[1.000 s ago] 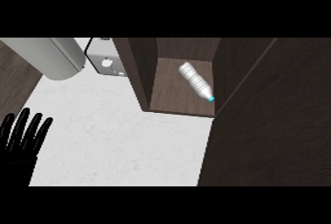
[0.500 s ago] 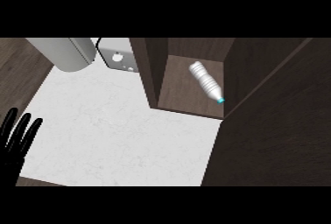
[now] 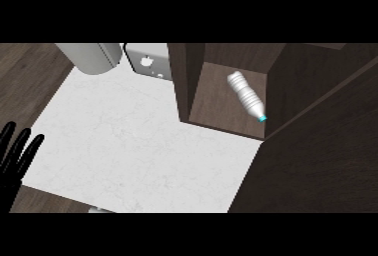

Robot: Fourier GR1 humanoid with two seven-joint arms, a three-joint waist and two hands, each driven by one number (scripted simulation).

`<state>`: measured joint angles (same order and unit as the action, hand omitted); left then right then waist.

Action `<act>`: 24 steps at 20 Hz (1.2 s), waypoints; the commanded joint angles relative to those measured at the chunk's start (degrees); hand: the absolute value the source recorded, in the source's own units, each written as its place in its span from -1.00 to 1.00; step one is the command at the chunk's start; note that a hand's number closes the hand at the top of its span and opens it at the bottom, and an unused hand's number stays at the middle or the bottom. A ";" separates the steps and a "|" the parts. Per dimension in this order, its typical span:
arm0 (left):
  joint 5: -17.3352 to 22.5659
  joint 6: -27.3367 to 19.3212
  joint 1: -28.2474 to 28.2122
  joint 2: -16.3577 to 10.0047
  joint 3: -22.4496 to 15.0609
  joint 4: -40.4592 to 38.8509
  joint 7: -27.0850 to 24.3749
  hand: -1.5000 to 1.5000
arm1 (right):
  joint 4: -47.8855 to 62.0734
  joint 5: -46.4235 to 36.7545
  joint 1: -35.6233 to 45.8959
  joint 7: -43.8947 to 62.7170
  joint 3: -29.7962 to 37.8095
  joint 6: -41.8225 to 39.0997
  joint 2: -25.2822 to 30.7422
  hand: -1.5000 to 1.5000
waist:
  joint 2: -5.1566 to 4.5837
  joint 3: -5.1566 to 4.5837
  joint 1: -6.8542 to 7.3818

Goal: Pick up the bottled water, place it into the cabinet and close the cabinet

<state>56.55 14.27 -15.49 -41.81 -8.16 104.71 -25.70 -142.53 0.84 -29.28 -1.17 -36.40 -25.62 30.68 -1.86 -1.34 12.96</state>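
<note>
My left hand [image 3: 15, 161] rested at the view's left edge, fingers straight and up, holding nothing; the right hand was out of view. The bottle [image 3: 246, 96] lay on its side inside the cabinet [image 3: 183, 80], so I judged placement done. The cabinet stood open; closing it remained.

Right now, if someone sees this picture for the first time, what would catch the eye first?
The pale water bottle stands out most: it lies on its side inside the open dark cabinet, at the upper right. Next comes the white counter filling the middle. The black left hand rests open at the left edge.
</note>
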 commanded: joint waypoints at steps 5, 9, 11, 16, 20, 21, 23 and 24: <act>0.71 1.33 0.02 -1.84 1.73 -0.70 0.61 -1.00 | -1.60 -1.21 8.70 7.17 -5.92 -1.82 -1.63 1.00 | 0.33 -0.20 1.10; 1.01 1.63 0.52 -1.71 1.84 -1.62 0.71 -1.00 | -0.69 -1.22 11.14 8.24 -4.95 -2.63 -1.04 1.00 | -0.13 -0.44 1.02; 1.09 1.85 1.27 -1.42 1.67 -1.56 0.63 -1.00 | -1.19 -0.76 12.15 8.90 -4.69 -3.51 -0.15 1.00 | -0.22 -0.49 0.36; 1.58 2.34 0.95 -2.03 2.07 -1.75 1.09 -1.00 | -0.29 0.31 13.67 8.79 -3.44 -2.25 -1.91 1.00 | -0.37 -0.40 0.60; 2.09 3.44 0.53 -2.17 2.54 -2.58 0.83 -1.00 | 0.74 2.47 12.41 8.93 -4.27 -1.48 -3.54 1.00 | -0.79 -0.42 0.63; 1.86 3.08 1.18 -2.13 2.68 -1.93 0.70 -1.00 | 1.40 3.41 12.33 9.13 -4.01 -1.56 -3.67 1.00 | -1.22 -0.26 0.81; 2.06 3.61 1.54 -2.20 2.91 -2.13 0.58 -1.00 | 1.71 4.69 11.43 9.06 -5.19 -2.61 -3.38 1.00 | -1.67 -0.37 1.40; 1.94 3.51 1.80 -2.49 2.96 -2.42 0.90 -1.00 | 2.15 5.61 11.48 8.27 -5.36 -2.86 -3.89 1.00 | -2.29 -0.26 1.83</act>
<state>58.37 17.38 -14.25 -43.97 -5.56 102.61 -24.93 -141.79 2.43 -19.18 3.62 -35.48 -29.86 31.13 -2.92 -1.83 14.03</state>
